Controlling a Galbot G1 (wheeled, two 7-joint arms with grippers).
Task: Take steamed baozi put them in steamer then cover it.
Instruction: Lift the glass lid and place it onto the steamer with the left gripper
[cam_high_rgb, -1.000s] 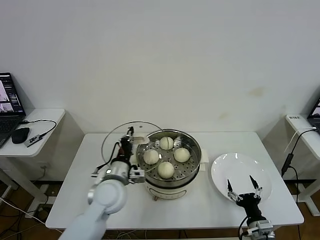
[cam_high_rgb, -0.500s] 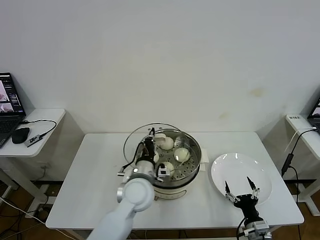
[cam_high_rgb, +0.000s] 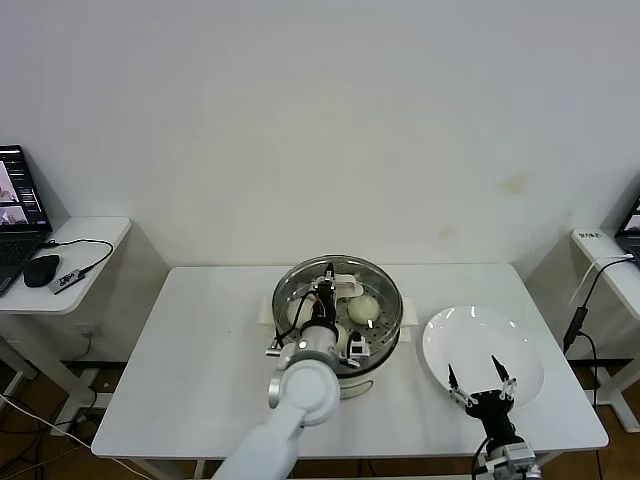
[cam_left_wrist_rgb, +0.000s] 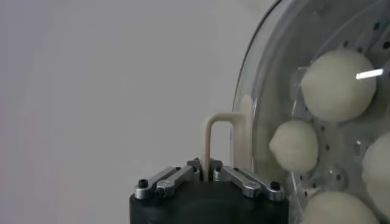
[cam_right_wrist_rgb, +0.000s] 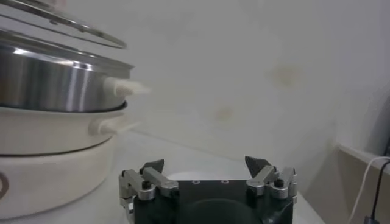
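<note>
The left gripper (cam_high_rgb: 329, 283) is clenched on the bar handle of the cover (cam_high_rgb: 375, 283), which hangs directly under it and just above the steamer (cam_high_rgb: 385, 335). In the right wrist view the cover's rim is tilted and apart from the steel wall, so I judge the coming move is straight down. The steamed baozi (cam_high_rgb: 366, 307) lie in the basket beneath the glass, and the right gripper (cam_high_rgb: 478, 383), released, idles over the white plate (cam_high_rgb: 440, 345).

No text, label, brand or number could be read on anything in view. The laptop screen (cam_high_rgb: 12, 190) on the side desk perhaps carried writing, but it was too small to read.
</note>
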